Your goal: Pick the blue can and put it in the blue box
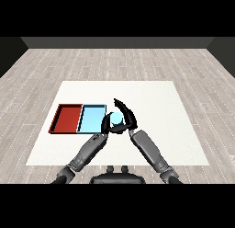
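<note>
hidden: blue can [116, 117] mostly covered by my hands, only light blue top shows | right hand [127, 116] curled round can | left hand [108, 124] against it, grip unclear | can just off blue tray's [92, 120] right edge, mid table [156, 98]
</note>
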You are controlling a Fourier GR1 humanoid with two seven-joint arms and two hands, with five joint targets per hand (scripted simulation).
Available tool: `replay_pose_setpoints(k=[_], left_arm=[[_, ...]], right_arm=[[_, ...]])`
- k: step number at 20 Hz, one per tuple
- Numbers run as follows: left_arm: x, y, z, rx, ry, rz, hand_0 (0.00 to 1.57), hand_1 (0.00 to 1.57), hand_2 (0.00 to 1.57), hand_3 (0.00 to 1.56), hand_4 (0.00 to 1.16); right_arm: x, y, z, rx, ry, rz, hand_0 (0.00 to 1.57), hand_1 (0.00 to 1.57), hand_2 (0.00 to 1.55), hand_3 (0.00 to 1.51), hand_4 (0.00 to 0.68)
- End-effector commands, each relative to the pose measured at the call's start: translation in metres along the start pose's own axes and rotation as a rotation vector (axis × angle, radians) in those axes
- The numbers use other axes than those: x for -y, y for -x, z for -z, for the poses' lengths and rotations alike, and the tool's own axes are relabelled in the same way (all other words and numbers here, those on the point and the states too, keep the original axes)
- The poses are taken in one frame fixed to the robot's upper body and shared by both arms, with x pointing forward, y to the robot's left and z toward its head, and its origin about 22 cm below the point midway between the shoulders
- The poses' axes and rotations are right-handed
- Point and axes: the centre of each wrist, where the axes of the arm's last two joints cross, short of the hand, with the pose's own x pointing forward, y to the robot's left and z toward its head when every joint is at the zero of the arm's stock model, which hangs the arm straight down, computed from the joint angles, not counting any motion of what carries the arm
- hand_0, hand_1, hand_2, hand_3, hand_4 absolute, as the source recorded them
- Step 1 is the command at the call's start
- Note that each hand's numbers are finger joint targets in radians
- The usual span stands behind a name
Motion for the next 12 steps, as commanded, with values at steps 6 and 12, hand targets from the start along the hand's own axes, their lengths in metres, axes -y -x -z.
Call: replay_pose_setpoints(k=[6, 12], left_arm=[[-0.013, 0.014, 0.013, 0.049, -0.045, 0.07, 1.57, 1.57, 1.57, 1.49, 1.15], [-0.038, -0.008, 0.037, 0.029, -0.096, 0.131, 1.57, 1.57, 1.57, 1.47, 1.13]], right_arm=[[0.032, -0.031, 0.0, 0.053, 0.037, 0.082, 0.0, 0.0, 0.0, 0.0, 0.0], [0.071, -0.032, -0.039, 0.106, 0.057, 0.066, 0.0, 0.0, 0.0, 0.0, 0.0]])
